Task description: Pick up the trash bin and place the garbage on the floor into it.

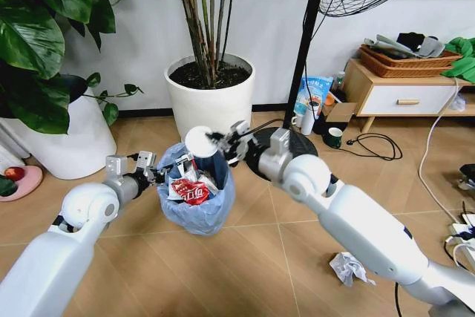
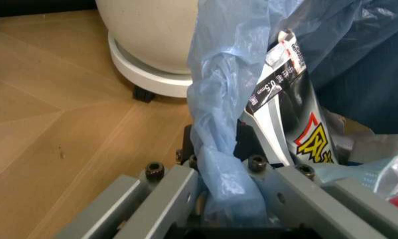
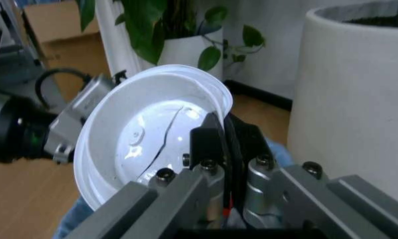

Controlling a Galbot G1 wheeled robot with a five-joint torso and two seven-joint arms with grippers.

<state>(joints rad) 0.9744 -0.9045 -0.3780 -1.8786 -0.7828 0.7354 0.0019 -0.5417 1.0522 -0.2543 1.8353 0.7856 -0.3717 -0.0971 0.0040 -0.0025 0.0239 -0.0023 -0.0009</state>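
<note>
The trash bin (image 1: 197,209), lined with a crinkly light blue bag, stands on the floor (image 1: 252,257) in front of me with a red wrapper (image 1: 191,192) and other garbage inside. My left gripper (image 1: 152,172) is shut on the bin's near-left rim; the left wrist view shows bunched blue bag (image 2: 219,99) pinched in the left gripper (image 2: 219,164). My right gripper (image 1: 223,142) is shut on a white bowl (image 1: 200,141), held tilted just over the bin's mouth. In the right wrist view the cracked bowl (image 3: 146,144) is clamped by its edge in the right gripper (image 3: 219,144). A crumpled white paper ball (image 1: 349,266) lies on the floor under my right arm.
A large white plant pot (image 1: 211,94) stands right behind the bin, and another pot (image 1: 67,139) stands at the left. The fan's black base (image 1: 286,154) and pole are behind my right gripper. A low cabinet (image 1: 404,94), a mug (image 1: 334,137) and cables lie at the right.
</note>
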